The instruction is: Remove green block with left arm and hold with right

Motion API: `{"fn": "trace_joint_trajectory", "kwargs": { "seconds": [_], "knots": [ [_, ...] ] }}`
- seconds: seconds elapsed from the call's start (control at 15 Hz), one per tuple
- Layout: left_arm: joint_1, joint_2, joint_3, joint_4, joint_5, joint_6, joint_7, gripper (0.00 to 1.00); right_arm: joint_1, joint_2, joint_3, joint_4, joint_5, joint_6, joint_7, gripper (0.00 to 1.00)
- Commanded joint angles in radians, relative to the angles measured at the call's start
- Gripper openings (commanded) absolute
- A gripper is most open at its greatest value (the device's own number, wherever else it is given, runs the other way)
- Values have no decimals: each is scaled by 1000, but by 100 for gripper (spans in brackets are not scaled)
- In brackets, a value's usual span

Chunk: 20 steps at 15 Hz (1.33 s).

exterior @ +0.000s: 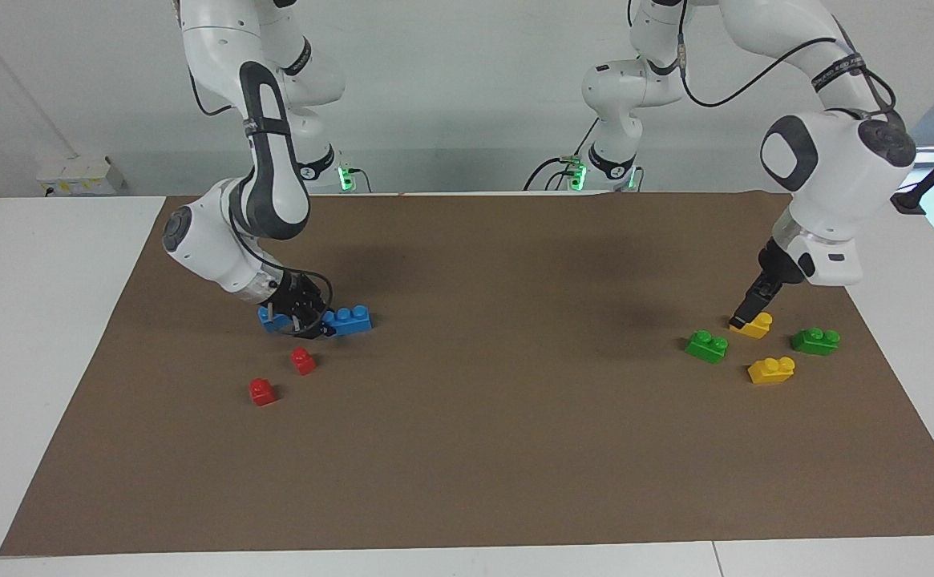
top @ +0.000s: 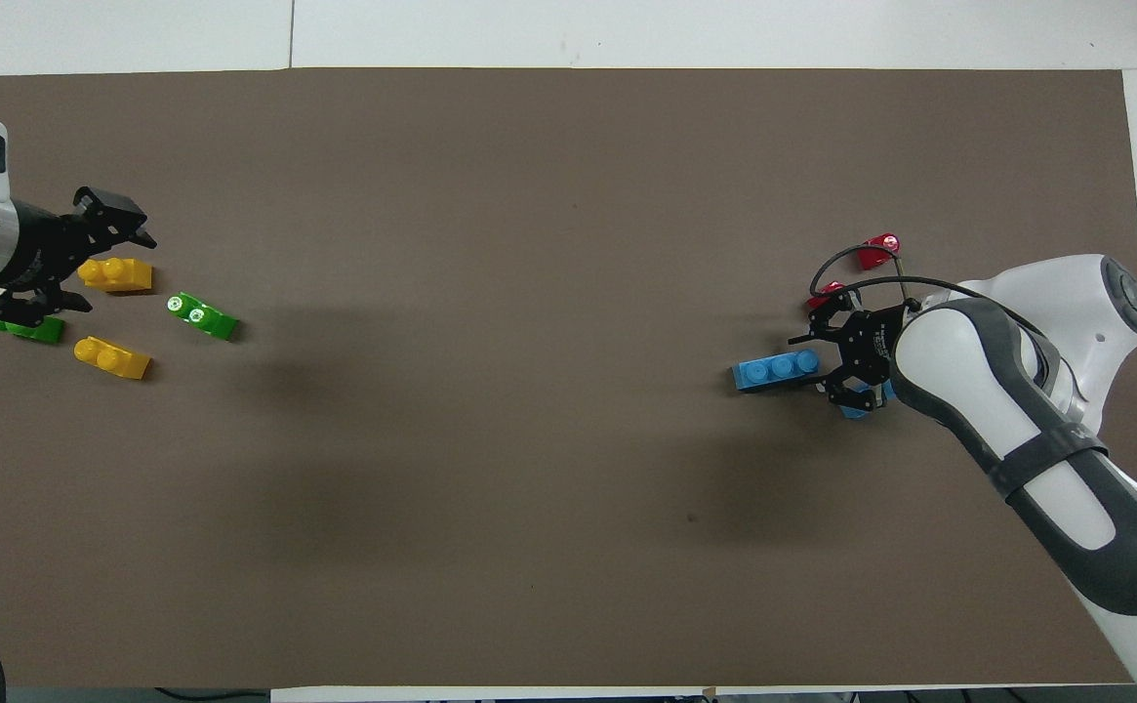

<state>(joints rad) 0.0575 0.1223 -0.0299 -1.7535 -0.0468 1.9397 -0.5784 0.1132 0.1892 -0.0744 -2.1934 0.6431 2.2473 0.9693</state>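
Mat: green block beside left hand

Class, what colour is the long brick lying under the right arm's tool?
Blue. The long brick shows best in the overhead view.

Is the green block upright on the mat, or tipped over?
Upright: the green block rests flat on the mat with both studs facing up, free of the left gripper.
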Motion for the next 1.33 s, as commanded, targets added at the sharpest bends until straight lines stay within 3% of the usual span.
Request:
{"fn": "trace_joint_trajectory", "kwargs": {
  "seconds": [0.0,0.4,0.93,1.27],
  "knots": [
    [-1,-47,2,52,18,-87,158,100,-1,-30,2,-35,1,26,-23,91],
    [-7,-173,-1,55,18,-215,385,100,-1,-27,2,0,1,-2,20,98],
    [-30,-257,-4,49,19,-332,442,100,-20,-65,-8,104,-25,-159,72,99],
    [-68,-251,8,52,18,-318,456,100,-63,-128,-4,219,-235,-276,25,100]
  ]
}}
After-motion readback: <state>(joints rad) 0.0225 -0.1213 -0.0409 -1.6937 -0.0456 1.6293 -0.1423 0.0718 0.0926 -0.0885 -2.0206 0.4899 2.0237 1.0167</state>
